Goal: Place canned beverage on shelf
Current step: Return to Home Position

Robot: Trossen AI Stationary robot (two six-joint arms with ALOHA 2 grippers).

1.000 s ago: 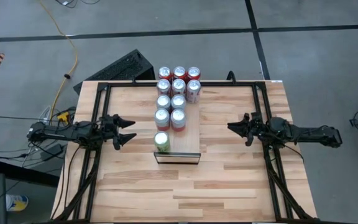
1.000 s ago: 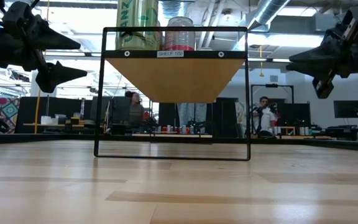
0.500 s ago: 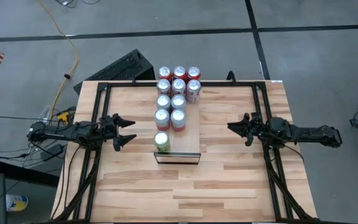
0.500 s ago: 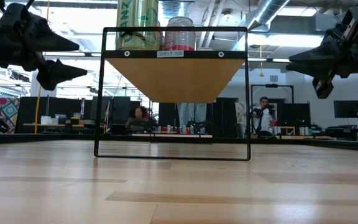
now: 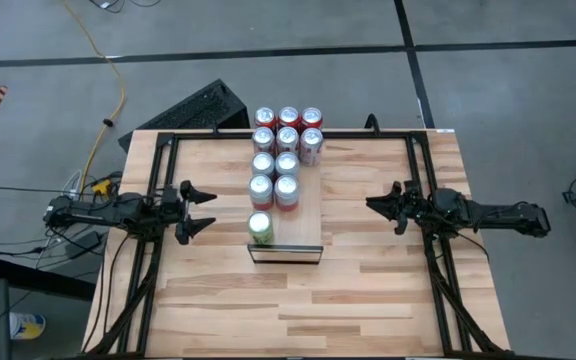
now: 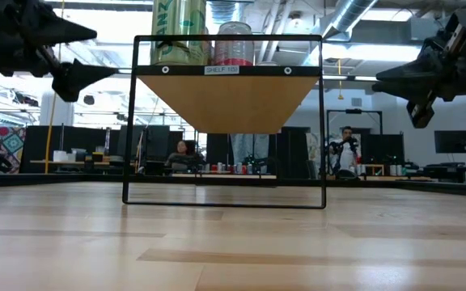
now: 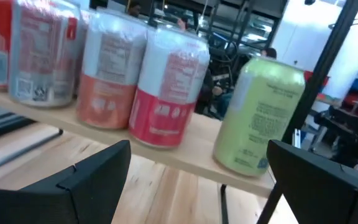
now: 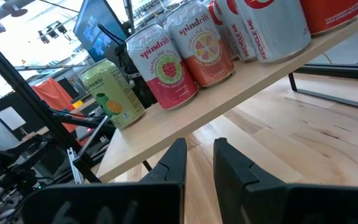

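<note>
Grey concrete floor surrounds a wooden table with a black frame. A large black box lies on the floor beyond its far left corner. Level across the table, an open workroom shows behind, with a seated person and a standing person far off.

Down the table's middle runs the shelf, a raised light-wood strip with a dark near edge, reaching from the table's centre to its far edge. It carries upright cans in rows:
- Farthest away stand three red cans.
- Next comes a second row of three, silver and red.
- Nearer are two rows of two pink-white cans, filling the left and middle places.
- At the near end stands the green can, alone on the left. The wood to its right is bare.

Both arms hang level above the table, well apart from the shelf and pointing towards it. The left gripper is left of the green can, fingers spread wide with nothing between them. The right gripper is at the right, its fingers drawn narrow with only a thin slit between, gripping nothing.

The green can has a pale green body and a silver top. One side of the label shows small print. The other side shows an orange fruit picture under dark lettering.
</note>
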